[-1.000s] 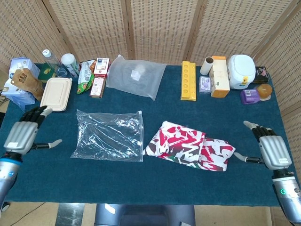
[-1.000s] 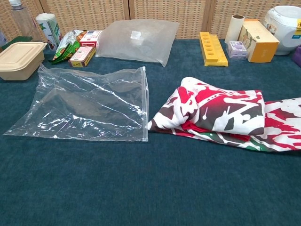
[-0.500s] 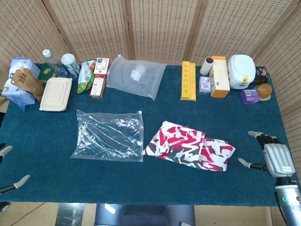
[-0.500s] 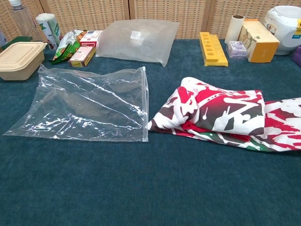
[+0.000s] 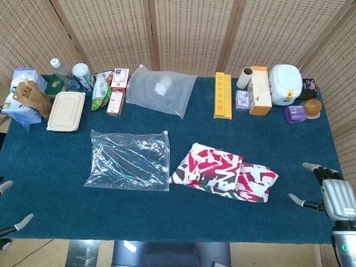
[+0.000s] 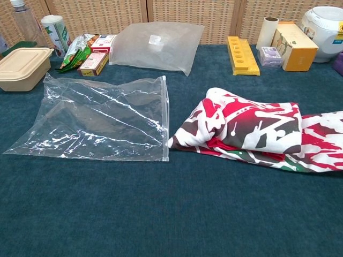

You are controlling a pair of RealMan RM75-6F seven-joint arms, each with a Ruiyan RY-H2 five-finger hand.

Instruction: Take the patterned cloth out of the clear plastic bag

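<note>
The clear plastic bag (image 5: 129, 160) lies flat and empty on the blue table, left of centre, and shows in the chest view too (image 6: 99, 120). The red, white and dark patterned cloth (image 5: 225, 172) lies folded just right of the bag, outside it (image 6: 252, 131). My right hand (image 5: 335, 196) hovers at the table's near right corner, fingers spread, holding nothing, well right of the cloth. Of my left hand (image 5: 19, 223) only two spread fingertips show at the head view's bottom left edge, off the table. Neither hand appears in the chest view.
Along the back edge stand a beige lunch box (image 5: 66, 110), bottles (image 5: 62, 72), snack packs (image 5: 114, 89), a frosted bag (image 5: 160, 90), a yellow holder (image 5: 222, 94), a tan box (image 5: 260, 83) and a white cooker (image 5: 286, 83). A wicker screen stands behind.
Both hands have pulled back toward the near edge and outward. The left hand has nearly left the head view. Bag and cloth have not moved.
</note>
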